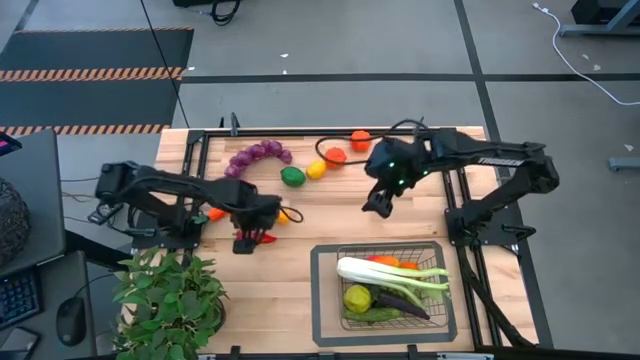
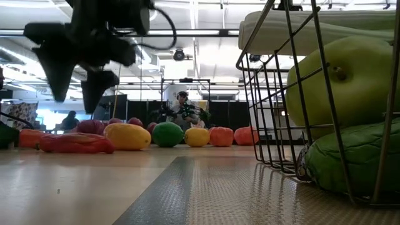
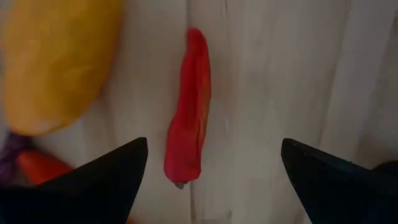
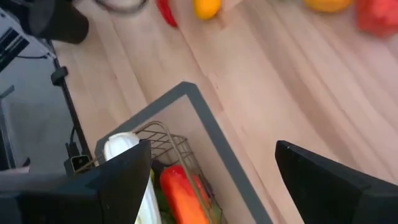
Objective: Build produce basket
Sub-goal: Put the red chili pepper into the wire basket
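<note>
Red pepper (image 3: 188,112) was framed between the wide-open, empty fingers of the left hand (image 3: 211,168) on the bench (image 1: 300,225); right hand (image 4: 211,174) was held open, empty, near the basket (image 1: 383,286).

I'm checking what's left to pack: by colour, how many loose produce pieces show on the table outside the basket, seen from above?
Purple: 1, grape bunch
Green: 1, lime
Yellow: 2, lemon, yellow piece
Red or orange: 4, tomatoes, red pepper, orange piece
Total: 8
</note>
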